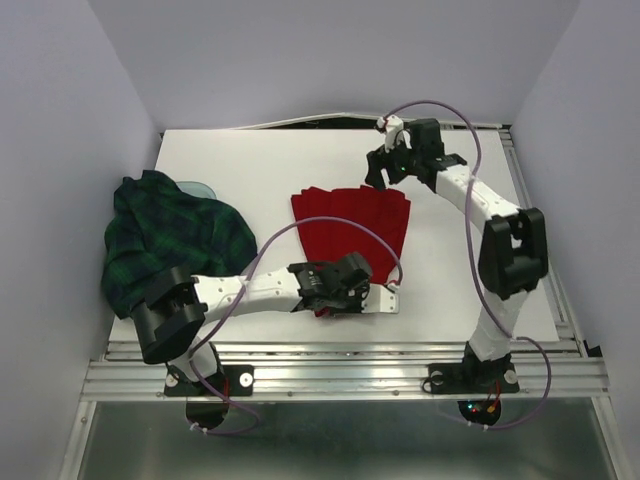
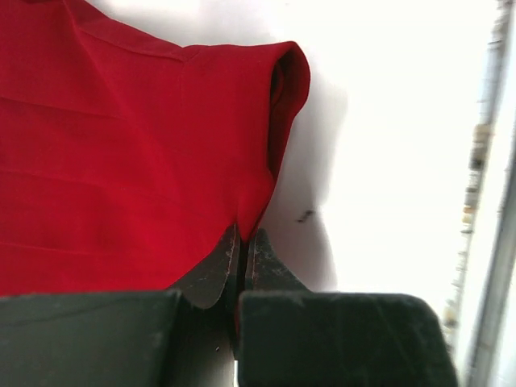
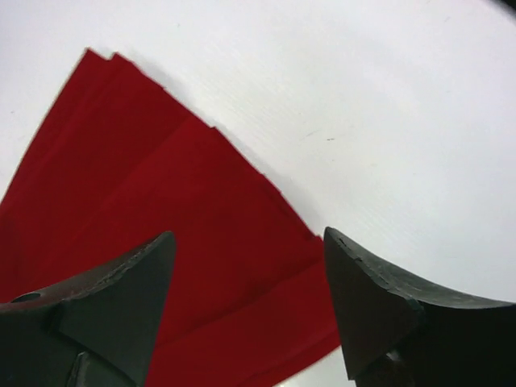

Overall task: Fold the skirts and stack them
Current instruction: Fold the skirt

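The red skirt (image 1: 352, 222) is lying flat in the middle of the white table (image 1: 250, 165), and the plaid skirt (image 1: 172, 240) is sitting bunched in a heap at its left edge. The left gripper (image 1: 332, 298) is holding up the red skirt's near end, while the right gripper (image 1: 378, 176) is hanging over its far edge.

The flat white table top (image 1: 450, 270) carried a bright red pleated cloth skirt (image 1: 350, 225), spread flat between the left gripper (image 2: 243, 246) and the right gripper (image 1: 378, 178). A dark green and navy plaid cloth skirt (image 1: 170, 240) lay bunched well left of the left gripper, over the table's left edge.
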You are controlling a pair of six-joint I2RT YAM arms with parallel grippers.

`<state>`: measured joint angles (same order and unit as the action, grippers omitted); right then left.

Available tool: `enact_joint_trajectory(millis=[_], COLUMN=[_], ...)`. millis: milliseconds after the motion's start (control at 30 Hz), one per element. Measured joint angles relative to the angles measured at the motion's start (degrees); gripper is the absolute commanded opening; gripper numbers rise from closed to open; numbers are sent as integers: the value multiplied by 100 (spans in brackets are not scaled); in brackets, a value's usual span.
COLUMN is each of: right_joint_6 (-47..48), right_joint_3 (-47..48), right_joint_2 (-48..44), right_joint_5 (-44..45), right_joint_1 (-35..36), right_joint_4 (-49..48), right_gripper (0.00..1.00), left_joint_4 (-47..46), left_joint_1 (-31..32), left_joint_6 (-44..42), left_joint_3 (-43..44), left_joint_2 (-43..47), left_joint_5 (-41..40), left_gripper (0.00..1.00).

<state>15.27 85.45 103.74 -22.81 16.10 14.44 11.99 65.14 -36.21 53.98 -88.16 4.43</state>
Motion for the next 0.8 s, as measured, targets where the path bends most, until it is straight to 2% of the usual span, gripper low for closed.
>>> enact_joint_trajectory(millis=[167, 300, 367, 500, 533, 800], right_joint_6=[-286, -507, -505, -256, -170, 492], right_joint_3=[1032, 1228, 1226, 1110, 1012, 76], right_joint_2=[1521, 2085, 2199, 2238, 2229, 1985], right_joint_5=[-629, -1292, -1639, -2031, -2127, -2684], right_joint_1=[-164, -219, -216, -138, -103, 195], right_joint_4=[568, 883, 1049, 1368, 1412, 1834], right_gripper=[72, 67, 59, 50, 45, 26], left_joint_4=[920, 1419, 1657, 2194, 2323, 3425], left_joint_1=[236, 313, 337, 343, 343, 304], left_joint_6=[520, 835, 909, 907, 903, 688], left_joint_3=[798, 1261, 1419, 1838, 1976, 3359], left_joint_2=[-179, -258, -267, -317, -341, -796], left_joint_5=[363, 656, 800, 1185, 1296, 2044], left_gripper=[0, 0, 0, 0, 0, 0])
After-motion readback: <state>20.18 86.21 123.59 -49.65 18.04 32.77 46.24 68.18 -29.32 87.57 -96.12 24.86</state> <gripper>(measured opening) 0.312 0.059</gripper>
